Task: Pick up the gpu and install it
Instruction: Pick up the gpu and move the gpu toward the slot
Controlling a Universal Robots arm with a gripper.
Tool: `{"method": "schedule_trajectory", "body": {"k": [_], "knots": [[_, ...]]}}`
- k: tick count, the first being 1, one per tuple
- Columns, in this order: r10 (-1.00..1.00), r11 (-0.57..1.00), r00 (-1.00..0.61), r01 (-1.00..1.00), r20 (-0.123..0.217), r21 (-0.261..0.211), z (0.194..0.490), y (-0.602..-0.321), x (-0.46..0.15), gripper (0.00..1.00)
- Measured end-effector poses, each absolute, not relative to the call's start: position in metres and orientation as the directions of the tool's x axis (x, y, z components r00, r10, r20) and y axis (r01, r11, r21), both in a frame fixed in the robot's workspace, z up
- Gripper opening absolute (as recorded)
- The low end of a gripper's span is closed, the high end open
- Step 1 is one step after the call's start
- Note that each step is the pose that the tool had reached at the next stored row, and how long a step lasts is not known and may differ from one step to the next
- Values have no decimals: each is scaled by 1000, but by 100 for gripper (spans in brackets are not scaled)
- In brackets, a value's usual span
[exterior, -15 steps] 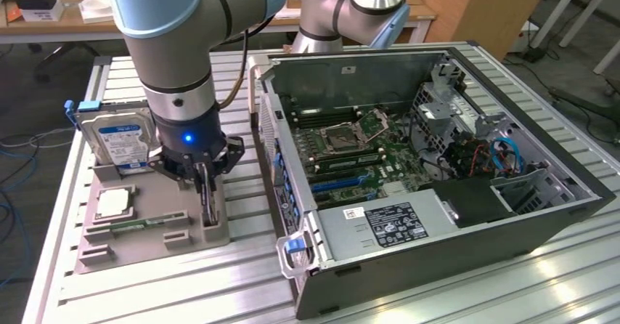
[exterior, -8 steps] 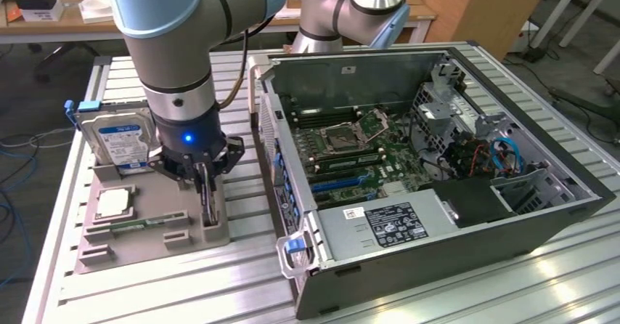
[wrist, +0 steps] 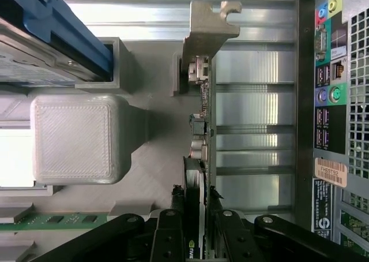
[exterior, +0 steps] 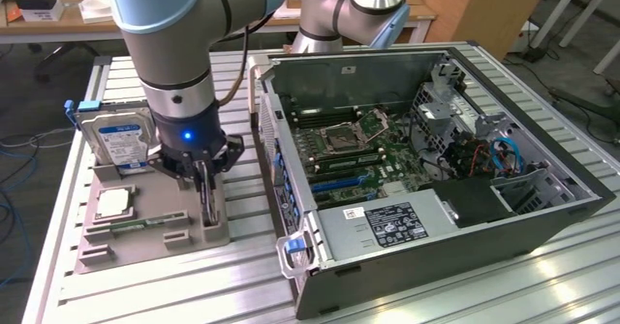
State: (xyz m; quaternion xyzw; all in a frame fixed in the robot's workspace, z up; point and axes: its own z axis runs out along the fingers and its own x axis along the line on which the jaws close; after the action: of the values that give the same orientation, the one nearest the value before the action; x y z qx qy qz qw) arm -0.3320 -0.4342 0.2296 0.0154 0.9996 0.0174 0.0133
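My fingers (wrist: 172,221) are clenched on the gpu (exterior: 206,206), one on each face of the card, near its end away from the bracket.

In the exterior view the gpu is a thin dark sliver standing on its long edge, left of centre in the frame. It sits in a slot along the edge of the grey printed holder (exterior: 116,245) that faces the computer case (exterior: 542,222). My gripper (exterior: 202,182) comes straight down on it from above.

The wrist view looks along the card's top edge. Small silvery components stand along that edge, and the silvery metal bracket (wrist: 209,31) with its bent, notched tab is at the far end. A green patch of a label is just visible between my fingers. This view also gives the case's rear panel with its coloured ports (wrist: 328,71) close beside the card, and the ribbed aluminium table (wrist: 253,109) between them.

The exterior view adds the wider layout. The blue-labelled hard drive (exterior: 116,139) stands upright at the holder's back, and the square CPU chip (exterior: 115,202) lies flat in front of it. A memory stick (exterior: 126,227) lies lower still. The green motherboard (exterior: 359,150) lies open inside the case, at the frame's centre right.
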Motion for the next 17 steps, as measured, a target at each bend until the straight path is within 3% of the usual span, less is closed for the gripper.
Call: {"method": "schedule_trajectory", "body": {"k": [17], "knots": [[31, 999, -999, 30, -26, 35, 245, -434, -332, 26]]}}
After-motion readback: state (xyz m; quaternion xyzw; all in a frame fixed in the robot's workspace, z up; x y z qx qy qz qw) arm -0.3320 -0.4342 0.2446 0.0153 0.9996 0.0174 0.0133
